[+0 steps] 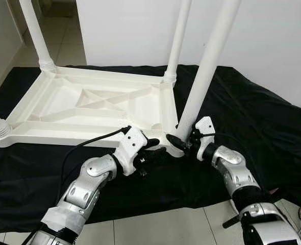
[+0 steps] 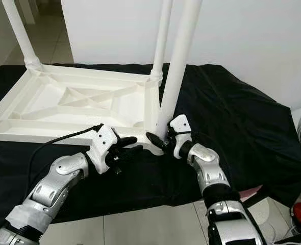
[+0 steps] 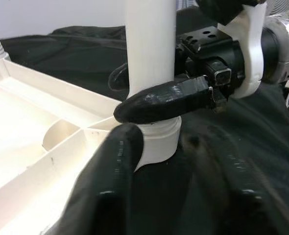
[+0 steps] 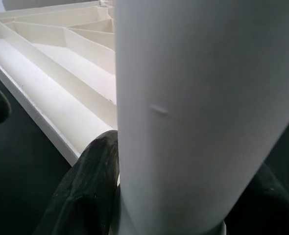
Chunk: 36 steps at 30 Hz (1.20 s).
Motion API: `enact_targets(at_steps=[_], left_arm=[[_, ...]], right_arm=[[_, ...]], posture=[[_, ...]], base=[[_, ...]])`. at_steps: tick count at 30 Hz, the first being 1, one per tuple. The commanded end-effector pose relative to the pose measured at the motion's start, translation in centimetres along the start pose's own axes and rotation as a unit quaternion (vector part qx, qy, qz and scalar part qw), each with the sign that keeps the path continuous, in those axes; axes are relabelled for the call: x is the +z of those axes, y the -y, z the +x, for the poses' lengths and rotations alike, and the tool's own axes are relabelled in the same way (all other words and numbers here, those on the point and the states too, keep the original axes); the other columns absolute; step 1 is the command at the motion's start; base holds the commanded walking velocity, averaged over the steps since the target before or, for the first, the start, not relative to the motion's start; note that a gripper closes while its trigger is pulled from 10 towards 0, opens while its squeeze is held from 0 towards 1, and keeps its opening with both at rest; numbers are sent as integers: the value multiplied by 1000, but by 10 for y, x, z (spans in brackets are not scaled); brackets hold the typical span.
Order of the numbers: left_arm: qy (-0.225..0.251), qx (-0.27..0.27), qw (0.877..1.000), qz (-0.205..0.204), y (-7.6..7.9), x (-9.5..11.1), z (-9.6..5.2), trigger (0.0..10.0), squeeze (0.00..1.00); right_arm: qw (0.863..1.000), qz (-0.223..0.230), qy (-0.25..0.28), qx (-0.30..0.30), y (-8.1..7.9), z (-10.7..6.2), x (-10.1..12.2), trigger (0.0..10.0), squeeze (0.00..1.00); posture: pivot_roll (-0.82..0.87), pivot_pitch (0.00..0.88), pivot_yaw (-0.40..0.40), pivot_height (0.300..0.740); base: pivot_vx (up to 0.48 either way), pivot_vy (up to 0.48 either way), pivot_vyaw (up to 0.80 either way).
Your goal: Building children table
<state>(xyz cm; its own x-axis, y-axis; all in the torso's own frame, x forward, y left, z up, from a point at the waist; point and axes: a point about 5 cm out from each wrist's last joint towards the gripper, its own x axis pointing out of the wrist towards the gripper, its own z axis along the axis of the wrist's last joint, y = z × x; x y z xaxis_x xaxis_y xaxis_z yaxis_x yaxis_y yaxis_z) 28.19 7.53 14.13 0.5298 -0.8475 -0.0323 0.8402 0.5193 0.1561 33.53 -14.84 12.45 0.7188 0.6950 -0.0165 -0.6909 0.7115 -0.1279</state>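
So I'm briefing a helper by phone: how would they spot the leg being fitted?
Find the upturned white tabletop on the black cloth. The leg rises from its near right corner. Like the other legs, it stands about upright, and the right tool clasps its base.

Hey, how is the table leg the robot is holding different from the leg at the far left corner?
Both legs stand about upright. The held leg has the right gripper clamped round its base, with the left gripper beside it; the far left leg has nothing touching it. The held leg sits at the near right corner of the upturned tabletop. Both are white round posts.
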Motion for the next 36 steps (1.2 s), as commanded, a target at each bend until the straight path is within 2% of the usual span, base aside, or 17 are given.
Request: enact_targets(at_steps=[1,3,4,8,9,10,11,14,15,19,21,22,23,25,30,31,36], left_arm=[[-3,-22,1000,-15,4,-3,-3,10000,1000],[-3,-23,1000,-13,4,-3,-3,10000,1000],[-9,-23,1000,-4,4,-4,-4,10000,1000],[-11,-22,1000,-1,4,-4,-4,10000,1000],[-15,-19,1000,5,3,-4,-5,10000,573],[-15,-19,1000,5,3,-4,-5,10000,573],[-16,-16,1000,9,2,-4,-5,10000,0],[-18,-15,1000,13,1,-4,-5,10000,0],[-19,-16,1000,16,0,-4,-5,10000,0],[-19,-20,999,17,0,-3,-5,10000,0],[-19,-20,999,17,0,-3,-5,10000,0],[-19,-21,999,18,-1,-3,-5,10000,0],[-19,-21,999,18,-1,-3,-5,10000,0],[-19,-20,999,20,-1,-2,-5,10000,0],[-17,-18,999,22,0,-1,-6,10000,0],[-17,-19,999,23,1,-2,-6,10000,0],[-17,-19,999,25,0,-1,-6,10000,0]], right_arm=[[999,27,6,-21,-5,-4,-6,10000,0],[999,28,11,-28,-6,-6,-6,10000,0],[996,38,27,-71,-6,-10,-5,10000,0],[995,41,34,-89,-6,-13,-4,10000,0],[991,46,43,-115,-7,-16,-2,10000,0],[991,46,43,-115,-7,-16,-2,10000,0],[987,56,54,-143,-11,-18,-1,10000,0],[981,64,62,-174,-16,-19,1,10000,0],[969,69,69,-225,-23,-20,4,10000,0],[951,68,57,-295,-26,-17,5,10000,0],[951,68,57,-295,-26,-17,5,10000,0],[941,70,41,-328,-27,-15,2,10000,0],[941,70,41,-328,-27,-15,2,10000,0],[925,83,24,-370,-34,-9,1,10000,0],[941,82,45,-326,-49,1,10,10000,0],[943,87,50,-319,-48,0,10,10000,1000],[945,89,58,-308,-49,-4,14,10000,1000]], posture=[[43,38,-72,740],[43,38,-72,740],[41,45,-71,740],[41,45,-71,740],[40,47,-71,740],[40,47,-71,740],[38,47,-69,740],[35,48,-66,740],[32,48,-63,740],[30,45,-64,740],[30,45,-64,740],[31,42,-65,740],[31,42,-65,740],[37,36,-68,740],[42,27,-72,740],[43,25,-72,740],[46,20,-74,740]], base=[[0,0,0],[0,0,0],[0,0,0],[0,0,0],[0,0,0],[0,0,0],[0,0,0],[0,0,0],[0,0,0],[0,0,0],[0,0,0],[0,0,0],[0,0,0],[0,0,0],[0,0,0],[0,0,0],[0,0,0]])
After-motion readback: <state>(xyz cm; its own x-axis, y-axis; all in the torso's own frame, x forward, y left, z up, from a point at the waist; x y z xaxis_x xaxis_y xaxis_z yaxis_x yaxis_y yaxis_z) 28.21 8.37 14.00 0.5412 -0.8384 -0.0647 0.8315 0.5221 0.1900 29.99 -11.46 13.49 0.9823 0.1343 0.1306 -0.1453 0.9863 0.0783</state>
